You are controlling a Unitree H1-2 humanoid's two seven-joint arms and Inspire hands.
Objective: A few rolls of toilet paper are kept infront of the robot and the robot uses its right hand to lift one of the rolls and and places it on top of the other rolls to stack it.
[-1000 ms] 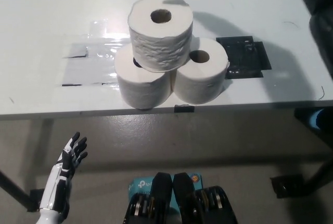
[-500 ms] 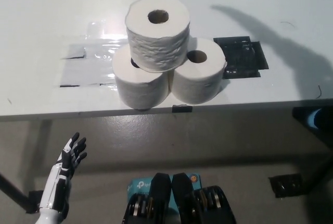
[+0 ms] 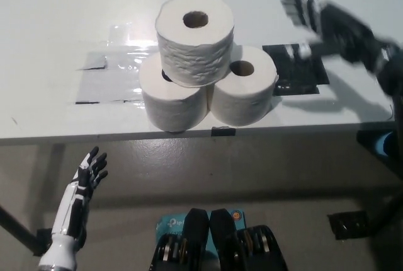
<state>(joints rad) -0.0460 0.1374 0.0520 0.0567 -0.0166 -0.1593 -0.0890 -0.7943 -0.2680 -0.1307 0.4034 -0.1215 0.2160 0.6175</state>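
Observation:
Three white toilet paper rolls stand near the front edge of the white table (image 3: 56, 19). The top roll (image 3: 194, 39) rests upright across the lower left roll (image 3: 173, 101) and the lower right roll (image 3: 242, 92). My black right hand (image 3: 327, 22) hovers blurred above the table, to the right of the stack and apart from it, with its fingers spread and nothing in them. My white left hand (image 3: 88, 173) hangs below the table edge at the lower left, fingers apart and empty.
A black patch (image 3: 302, 75) lies on the table just right of the rolls, under my right hand. Strips of clear and grey tape (image 3: 104, 75) lie left of the stack. A black stand base (image 3: 349, 224) sits on the floor at the lower right.
My right hand, out of view half a second ago, has come in from the right above the black patch. The stack has not moved. My left hand stays low.

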